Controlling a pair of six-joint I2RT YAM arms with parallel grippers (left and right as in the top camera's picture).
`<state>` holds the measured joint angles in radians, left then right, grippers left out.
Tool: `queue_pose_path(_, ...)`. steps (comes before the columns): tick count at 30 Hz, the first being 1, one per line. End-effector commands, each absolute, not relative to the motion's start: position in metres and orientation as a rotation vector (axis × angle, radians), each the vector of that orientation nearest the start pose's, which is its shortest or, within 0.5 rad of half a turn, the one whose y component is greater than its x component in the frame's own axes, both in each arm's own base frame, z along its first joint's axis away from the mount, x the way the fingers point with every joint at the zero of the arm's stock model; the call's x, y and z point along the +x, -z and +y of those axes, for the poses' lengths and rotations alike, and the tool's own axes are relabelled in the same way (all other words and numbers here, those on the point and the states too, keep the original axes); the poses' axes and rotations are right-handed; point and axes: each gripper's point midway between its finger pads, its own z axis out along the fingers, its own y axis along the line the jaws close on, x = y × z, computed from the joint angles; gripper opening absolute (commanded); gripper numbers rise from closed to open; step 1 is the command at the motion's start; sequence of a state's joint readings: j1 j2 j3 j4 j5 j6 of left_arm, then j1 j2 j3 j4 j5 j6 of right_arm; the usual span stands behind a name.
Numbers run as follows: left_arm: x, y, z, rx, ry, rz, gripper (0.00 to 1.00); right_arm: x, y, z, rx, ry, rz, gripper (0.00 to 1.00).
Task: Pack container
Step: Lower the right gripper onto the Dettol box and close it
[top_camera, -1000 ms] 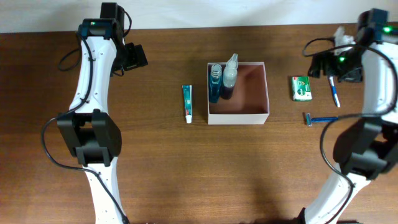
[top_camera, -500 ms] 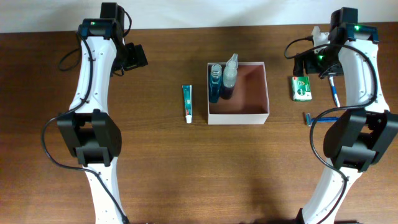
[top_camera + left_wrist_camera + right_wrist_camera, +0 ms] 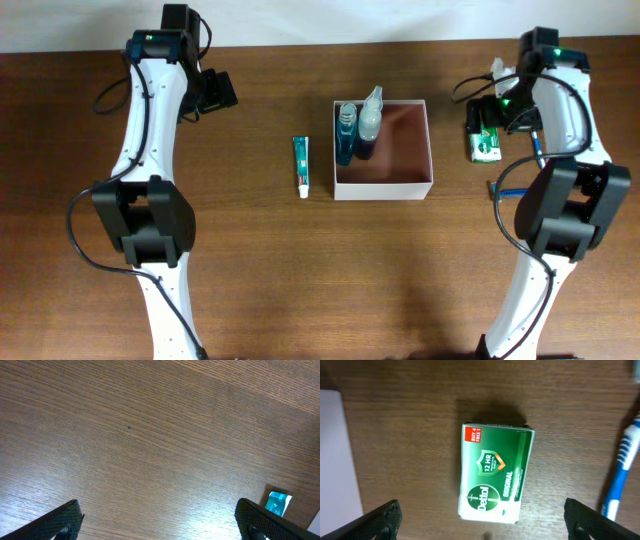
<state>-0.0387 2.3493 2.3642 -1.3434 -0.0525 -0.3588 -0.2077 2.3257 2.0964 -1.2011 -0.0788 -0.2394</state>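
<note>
The container [image 3: 383,188], a square white-walled box with a reddish-brown inside, stands at the table's middle. A blue bottle [image 3: 346,135] and a clear spray bottle [image 3: 369,120] stand in its left side. A green soap packet [image 3: 486,143] lies to its right. My right gripper [image 3: 490,112] is open above that packet, which shows between the spread fingers [image 3: 482,525] in the right wrist view [image 3: 495,472]. My left gripper [image 3: 215,92] is open and empty at the far left over bare wood [image 3: 160,522].
A toothpaste tube [image 3: 301,165] lies left of the container; its end shows in the left wrist view [image 3: 276,502]. A blue toothbrush [image 3: 538,150] [image 3: 619,472] lies right of the packet. A blue razor [image 3: 515,190] lies in front of it.
My right arm has swung left from the toothbrush area to above the green packet. The left arm and the objects have not moved.
</note>
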Motion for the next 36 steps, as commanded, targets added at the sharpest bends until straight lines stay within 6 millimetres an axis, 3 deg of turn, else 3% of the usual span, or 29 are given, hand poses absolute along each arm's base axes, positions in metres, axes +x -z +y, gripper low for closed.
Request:
queue_pose_path(1,0.510,-0.127,-0.008,-0.454,-0.013,2.853,0.99,0.480,-0.053,-0.091,-0.074,-0.047,3.008,0.99)
queue_pose_path(18,0.510,-0.127,-0.008,-0.454,-0.013,2.853,0.99,0.470,-0.011,-0.099,-0.072,0.006,3.111,0.99)
queue_pose_path(36,0.510,-0.127,-0.008,-0.454,-0.013,2.853,0.99,0.474,-0.003,-0.099,-0.072,0.012,3.094,0.99)
